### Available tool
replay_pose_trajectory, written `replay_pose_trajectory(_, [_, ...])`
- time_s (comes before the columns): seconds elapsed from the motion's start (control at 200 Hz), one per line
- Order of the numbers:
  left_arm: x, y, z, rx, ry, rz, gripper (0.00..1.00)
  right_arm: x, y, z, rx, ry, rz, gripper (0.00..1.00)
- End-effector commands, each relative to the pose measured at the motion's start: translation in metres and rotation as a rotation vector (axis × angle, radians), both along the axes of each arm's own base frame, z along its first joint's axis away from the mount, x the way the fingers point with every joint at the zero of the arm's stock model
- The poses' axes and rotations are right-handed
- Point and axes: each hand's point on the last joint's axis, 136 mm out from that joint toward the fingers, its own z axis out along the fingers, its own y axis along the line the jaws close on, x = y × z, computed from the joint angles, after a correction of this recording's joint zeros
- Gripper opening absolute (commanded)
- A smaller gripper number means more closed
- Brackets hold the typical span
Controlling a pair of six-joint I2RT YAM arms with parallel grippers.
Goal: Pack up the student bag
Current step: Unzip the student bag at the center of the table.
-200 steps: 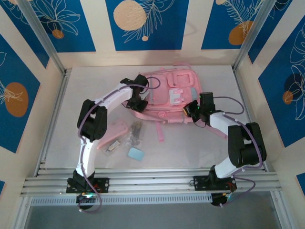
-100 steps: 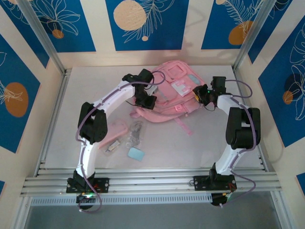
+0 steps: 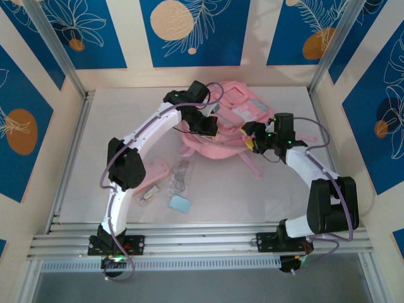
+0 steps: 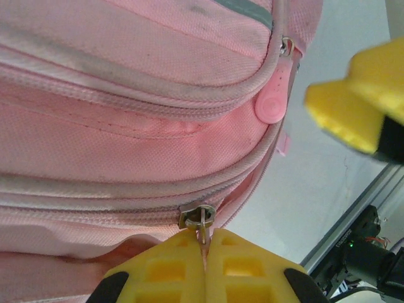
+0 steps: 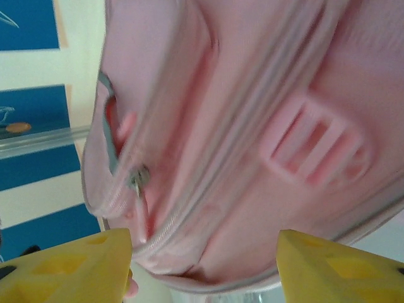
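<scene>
The pink student bag (image 3: 235, 117) lies at the back middle of the table. My left gripper (image 3: 211, 126) is at the bag's left side. In the left wrist view its yellow fingers (image 4: 206, 238) are shut on the metal zipper pull (image 4: 201, 218) of a pink zip seam (image 4: 126, 196). My right gripper (image 3: 252, 140) sits at the bag's front right edge. Its jaws (image 5: 203, 249) stand open, close under the pink fabric (image 5: 252, 95), with nothing between them. A second zipper pull (image 5: 139, 178) hangs just above its left finger.
A flat pink pencil case (image 3: 150, 177), a clear packet (image 3: 180, 177) and a pale blue block (image 3: 180, 203) lie on the table front left of the bag. A pink strap (image 3: 254, 165) trails towards the front. Metal frame posts stand at both back corners.
The right gripper has opened and risen at the bag's front right. The left gripper has moved right, shut on the zipper pull. The bag has shifted and bunched up.
</scene>
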Motion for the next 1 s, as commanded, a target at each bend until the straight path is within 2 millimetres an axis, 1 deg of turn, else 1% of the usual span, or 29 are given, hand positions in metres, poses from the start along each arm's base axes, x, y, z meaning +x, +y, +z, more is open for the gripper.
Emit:
replay_pose_trajectory(0.0, [-0.013, -0.029, 0.026, -0.109, -0.016, -0.069, 0.0, 0.002, 0.016, 0.011, 0.081, -0.008, -0.022, 0.62])
replay_pose_trajectory(0.14, [-0.022, -0.037, 0.025, -0.12, -0.006, -0.099, 0.0, 0.011, 0.033, 0.004, 0.072, -0.015, -0.034, 0.62])
replay_pose_trajectory(0.195, [-0.026, -0.038, 0.025, -0.117, -0.004, -0.115, 0.0, 0.018, 0.037, 0.001, 0.057, -0.031, -0.046, 0.6])
replay_pose_trajectory(0.22, [-0.028, -0.038, 0.024, -0.113, -0.001, -0.119, 0.0, 0.021, 0.039, -0.002, 0.057, -0.029, -0.048, 0.56])
replay_pose_trajectory(0.295, [-0.031, -0.033, 0.019, -0.094, 0.002, -0.129, 0.0, 0.031, 0.045, -0.005, 0.063, -0.053, -0.029, 0.25])
replay_pose_trajectory(0.335, [-0.032, -0.029, 0.017, -0.074, -0.005, -0.132, 0.0, 0.033, 0.045, -0.01, 0.047, -0.041, -0.027, 0.1])
replay_pose_trajectory(0.37, [-0.032, -0.022, 0.013, -0.045, -0.014, -0.132, 0.0, 0.033, 0.045, -0.013, 0.029, -0.041, -0.02, 0.0])
replay_pose_trajectory(0.42, [-0.028, -0.011, 0.006, 0.008, -0.035, -0.126, 0.0, 0.031, 0.042, -0.014, -0.001, -0.048, -0.013, 0.0])
replay_pose_trajectory(0.485, [-0.022, 0.011, -0.008, 0.101, -0.05, -0.105, 0.0, 0.025, 0.037, -0.013, -0.054, -0.059, 0.009, 0.0])
replay_pose_trajectory(0.56, [-0.012, 0.041, -0.024, 0.212, -0.063, -0.087, 0.0, 0.016, 0.031, -0.011, -0.109, -0.061, 0.06, 0.0])
replay_pose_trajectory(0.655, [0.001, 0.082, -0.042, 0.364, -0.092, -0.068, 0.0, 0.002, 0.025, -0.013, -0.15, -0.051, 0.166, 0.0])
replay_pose_trajectory(0.74, [0.02, 0.115, -0.049, 0.457, -0.128, -0.021, 0.0, -0.009, 0.018, -0.014, -0.136, -0.051, 0.239, 0.0])
replay_pose_trajectory(0.85, [0.054, 0.15, -0.05, 0.522, -0.192, 0.1, 0.0, -0.023, 0.007, -0.017, -0.129, -0.047, 0.326, 0.0])
replay_pose_trajectory(0.89, [0.064, 0.157, -0.05, 0.527, -0.213, 0.138, 0.0, -0.027, 0.004, -0.017, -0.13, -0.043, 0.362, 0.0])
replay_pose_trajectory(0.925, [0.07, 0.157, -0.048, 0.513, -0.221, 0.156, 0.0, -0.031, 0.0, -0.019, -0.139, -0.034, 0.396, 0.0])
replay_pose_trajectory(0.995, [0.07, 0.142, -0.044, 0.428, -0.211, 0.144, 0.0, -0.033, -0.011, -0.023, -0.192, -0.01, 0.434, 0.0])
